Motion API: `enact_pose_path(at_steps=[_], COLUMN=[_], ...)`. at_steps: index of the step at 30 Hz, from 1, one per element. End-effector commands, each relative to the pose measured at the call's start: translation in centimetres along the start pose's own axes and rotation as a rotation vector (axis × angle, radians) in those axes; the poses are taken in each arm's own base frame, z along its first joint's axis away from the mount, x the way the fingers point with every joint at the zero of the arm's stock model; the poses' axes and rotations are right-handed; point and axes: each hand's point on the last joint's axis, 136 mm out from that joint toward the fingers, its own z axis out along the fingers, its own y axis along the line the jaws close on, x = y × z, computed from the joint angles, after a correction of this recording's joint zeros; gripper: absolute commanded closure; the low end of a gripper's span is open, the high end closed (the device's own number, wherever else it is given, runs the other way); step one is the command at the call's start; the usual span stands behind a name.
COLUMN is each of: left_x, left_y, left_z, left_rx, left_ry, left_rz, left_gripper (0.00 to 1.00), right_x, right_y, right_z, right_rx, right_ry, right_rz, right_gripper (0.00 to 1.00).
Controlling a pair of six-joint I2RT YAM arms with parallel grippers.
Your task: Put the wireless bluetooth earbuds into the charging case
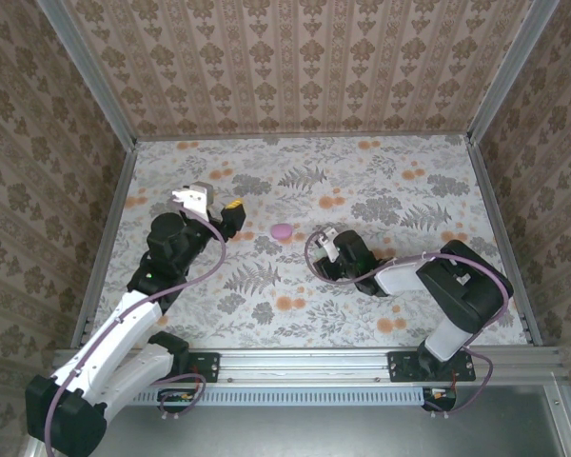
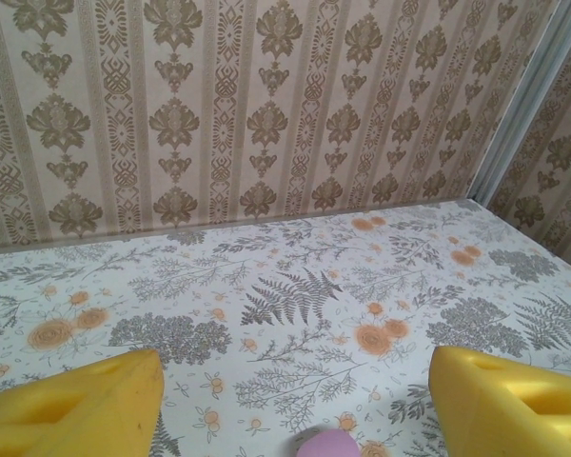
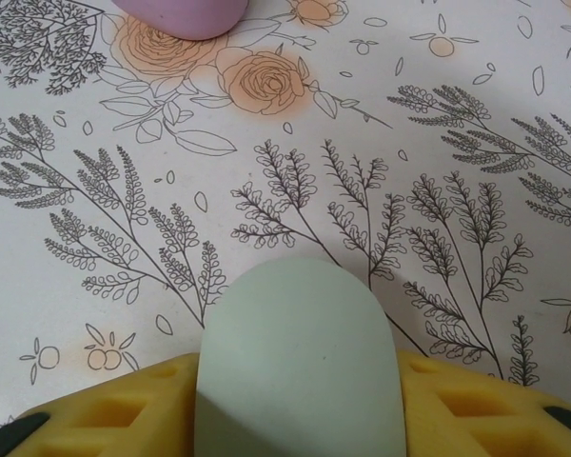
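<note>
A mint-green oval charging case point(image 3: 300, 352) lies on the flowered table, closed. My right gripper point(image 3: 300, 381) is closing on it, with a yellow pad point(image 3: 124, 409) at each side. From above, the right gripper point(image 1: 324, 248) sits low at mid-table. A pink oval case point(image 1: 283, 231) lies just left of it and appears at the top edge of the right wrist view as the pink case point(image 3: 181, 14). My left gripper point(image 1: 226, 211) is open, its yellow fingers point(image 2: 86, 405) wide apart, with the pink case point(image 2: 328, 445) on the table well below them. The earbuds are out of view.
Patterned walls with metal corner posts point(image 1: 495, 76) close the table in on three sides. A metal rail point(image 1: 305, 362) carrying both arm bases runs along the near edge. The flowered table top point(image 1: 362, 181) stretches back to the far wall.
</note>
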Motion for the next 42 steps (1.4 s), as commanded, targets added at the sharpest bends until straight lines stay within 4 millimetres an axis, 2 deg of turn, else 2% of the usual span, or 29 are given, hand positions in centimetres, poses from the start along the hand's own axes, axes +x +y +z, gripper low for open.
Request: enact_pose_path(at_steps=[1,6,9,14,18,24,32,33,36,42], left_x=[0.0,1.5,3.2,4.7,4.5,4.6,5.7,5.8,5.6,6.1], left_y=[-0.1,0.1,0.4,-2.3,-4.8,-8.0,-10.7,-12.1,-13.4,-14.5], left_z=[0.0,1.0,2.1,4.1,5.0,5.1,5.1,4.8,4.6,4.3], left_rx=[0.011,0.007,0.018,0.186,0.343,0.554,0.679,0.721,0.775,0.803], left_ry=[0.001,0.080,0.208,0.356,0.416,0.502,0.617,0.631,0.631,0.686], left_rz=[-0.006,-0.082,-0.175,-0.279,-0.328,-0.389,-0.462,-0.459,-0.464,-0.451], left_gripper=[0.25,0.24,0.24,0.25,0.24,0.23,0.22,0.22,0.22,0.23], right_x=[3.2,0.6,-2.7,-7.7,-10.0,-12.7,-15.7,-16.0,-16.6,-17.7], right_y=[1.7,2.7,3.2,4.0,4.5,4.9,5.0,5.0,5.0,4.9], right_z=[0.0,-1.2,-2.9,-6.4,-8.5,-10.9,-12.9,-13.1,-13.3,-13.7], right_rx=[-0.064,-0.126,-0.156,-0.195,-0.218,-0.223,-0.216,-0.218,-0.217,-0.208], right_ry=[0.092,0.009,-0.091,-0.221,-0.289,-0.386,-0.477,-0.483,-0.500,-0.534], right_rz=[-0.016,-0.050,-0.082,-0.197,-0.267,-0.332,-0.353,-0.354,-0.355,-0.345], right_gripper=[0.55,0.58,0.58,0.58,0.58,0.58,0.58,0.58,0.58,0.58])
